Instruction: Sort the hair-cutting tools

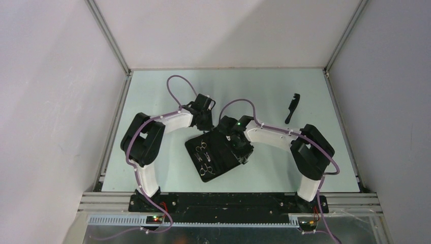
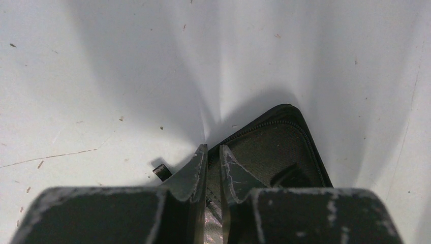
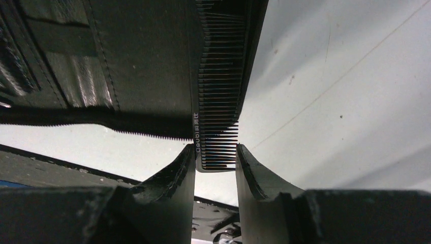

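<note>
A black zip case lies open mid-table with two silver scissors inside it. A black comb-like tool lies alone on the table at the back right. My right gripper is at the case's right edge, shut on the end of a fine-toothed black comb that runs along the case. My left gripper is at the case's far edge. Its jaws are almost together, with the zip rim of the case running between them.
A small black tab lies on the table beside the left fingers. Grey walls with metal rails enclose the table on three sides. The arms' bases stand at the near edge.
</note>
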